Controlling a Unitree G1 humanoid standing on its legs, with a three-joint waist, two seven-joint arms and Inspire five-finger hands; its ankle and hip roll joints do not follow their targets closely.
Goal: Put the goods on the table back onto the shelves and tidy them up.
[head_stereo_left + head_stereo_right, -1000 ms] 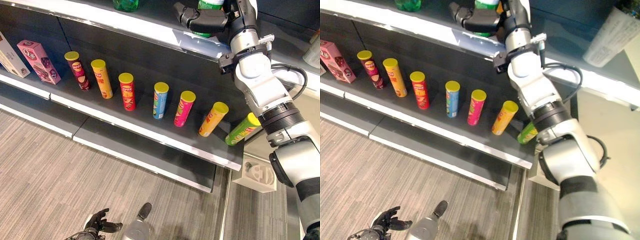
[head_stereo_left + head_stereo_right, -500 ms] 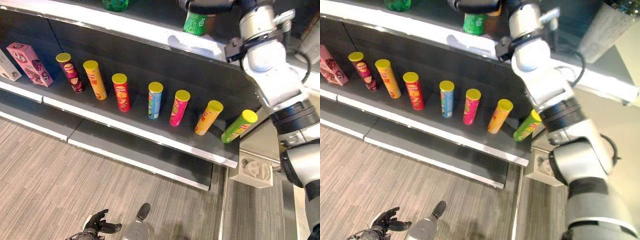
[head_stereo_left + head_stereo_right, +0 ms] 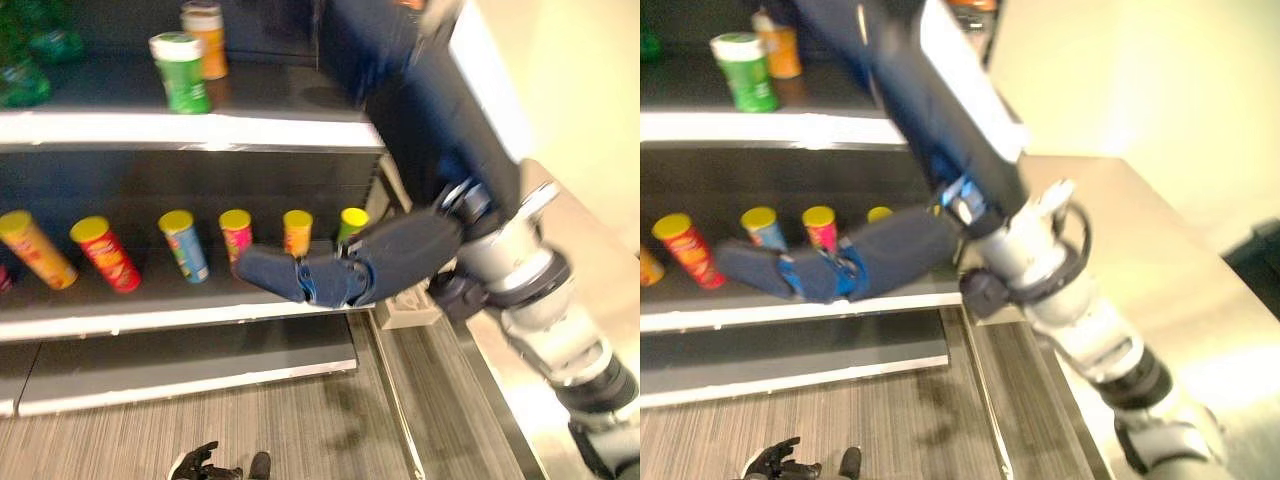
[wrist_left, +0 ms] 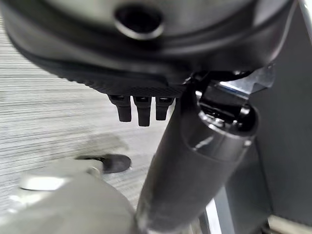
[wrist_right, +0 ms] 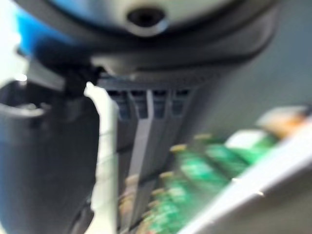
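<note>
A green can with a white lid stands on the upper shelf, with an orange can just behind it. My right hand is raised in front of the upper shelf, about level with the green can. It is open, fingers pointing up and thumb stretched toward the left, and holds nothing. Behind it, a row of yellow-lidded tube cans stands on the lower shelf, among them a red one, a blue one and a pink one. My left hand hangs low over the floor, open and relaxed.
Green bottles stand at the left end of the upper shelf. A pale table top lies to the right of the shelf unit. A white block sits by the shelf's right end. Striped grey carpet runs below.
The camera has swung right. My right hand has moved away from the green can, which now stands on the upper shelf, and has risen a little.
</note>
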